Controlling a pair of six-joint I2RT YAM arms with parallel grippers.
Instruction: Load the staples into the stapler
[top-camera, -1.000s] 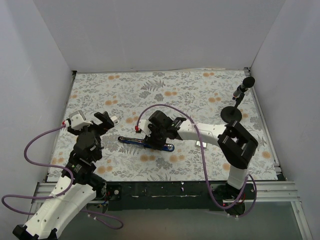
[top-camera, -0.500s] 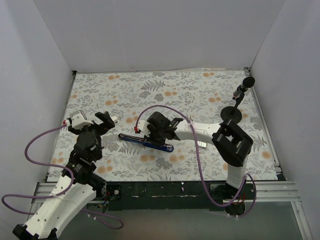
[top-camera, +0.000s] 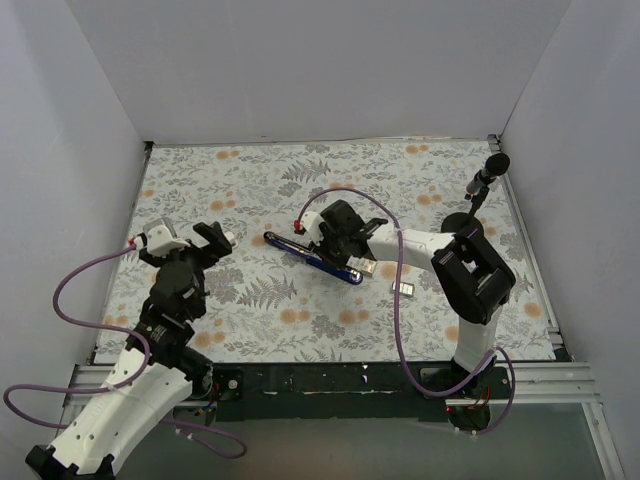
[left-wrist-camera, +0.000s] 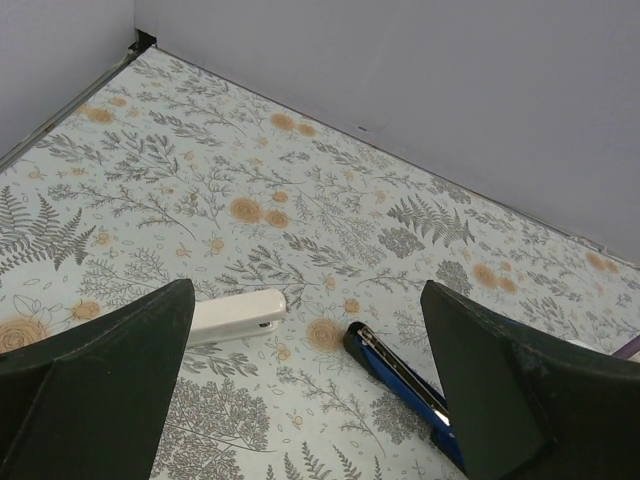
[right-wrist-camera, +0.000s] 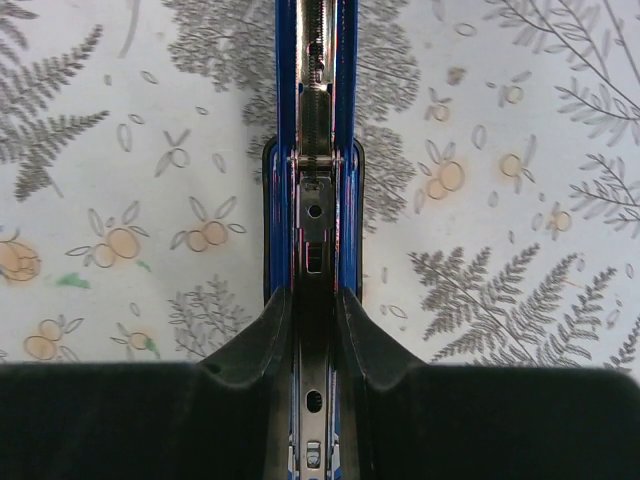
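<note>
The blue stapler (top-camera: 305, 253) lies opened out flat and slantwise on the flowered cloth, its silvery rail facing up (right-wrist-camera: 315, 120). My right gripper (top-camera: 338, 258) is shut on it, one finger against each blue side (right-wrist-camera: 315, 315). The staples (top-camera: 404, 290), a tiny pale block, lie on the cloth to the right of the stapler, under the right forearm and apart from it. My left gripper (top-camera: 186, 245) hovers wide open at the left, well short of the stapler. The stapler's far tip (left-wrist-camera: 395, 370) shows by its right finger (left-wrist-camera: 520, 390).
A black microphone stand (top-camera: 470, 225) stands at the right rear. A small white oblong object (left-wrist-camera: 235, 315) lies on the cloth near my left gripper's left finger. Grey walls close the table at the left, rear and right.
The right gripper has closed on the stapler and carried it rightward and toward the rear, turning it. The left arm has barely shifted. The staples have not moved.
</note>
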